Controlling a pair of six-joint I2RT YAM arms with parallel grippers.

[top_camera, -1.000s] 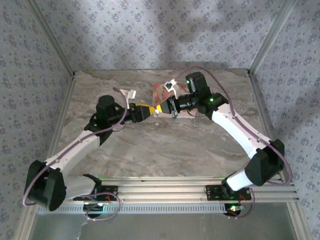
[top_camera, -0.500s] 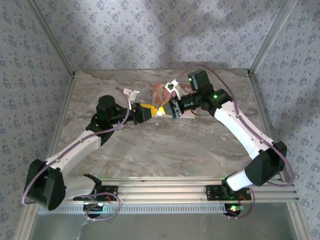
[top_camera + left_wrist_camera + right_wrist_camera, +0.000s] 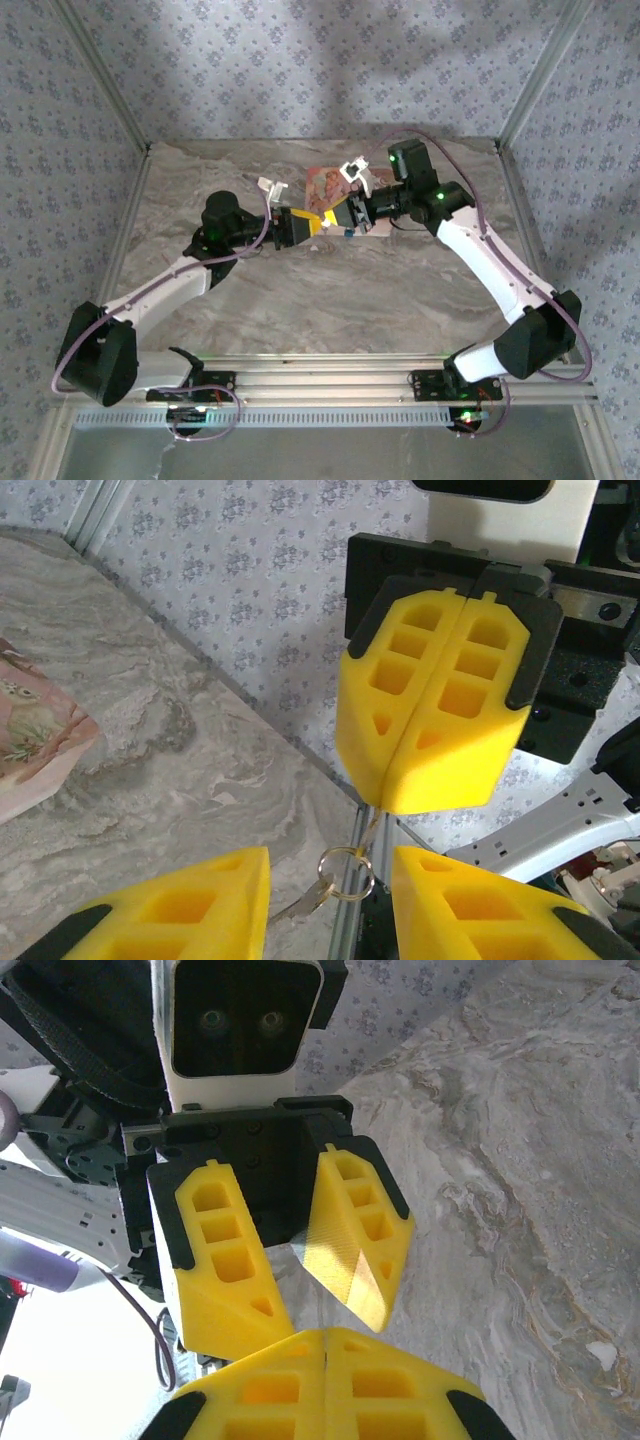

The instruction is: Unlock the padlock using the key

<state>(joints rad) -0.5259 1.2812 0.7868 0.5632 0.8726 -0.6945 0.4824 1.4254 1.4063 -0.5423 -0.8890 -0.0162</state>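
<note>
My right gripper point(image 3: 386, 802) points mostly sideways above the table, shut on a thin brass-coloured part of the key set. A key ring point(image 3: 346, 872) dangles from it with a silver key point(image 3: 300, 904) on it. My left gripper point(image 3: 328, 868) is open, its yellow fingers point(image 3: 215, 900) on either side of the ring and not touching it. In the top view the left gripper point(image 3: 312, 222) and right gripper point(image 3: 338, 218) meet tip to tip in front of the pink floral box. A small blue spot point(image 3: 347, 233) under the right gripper may be the padlock; I cannot tell.
The pink floral box point(image 3: 322, 183) lies on the marble table point(image 3: 400, 290) just behind the grippers, its corner also at the left wrist view's left edge point(image 3: 30, 745). Patterned walls and metal frame posts point(image 3: 530, 90) bound the table.
The left arm has reached further right toward the right gripper and its jaws have narrowed around the hanging ring. The right wrist has shifted slightly right and back.
</note>
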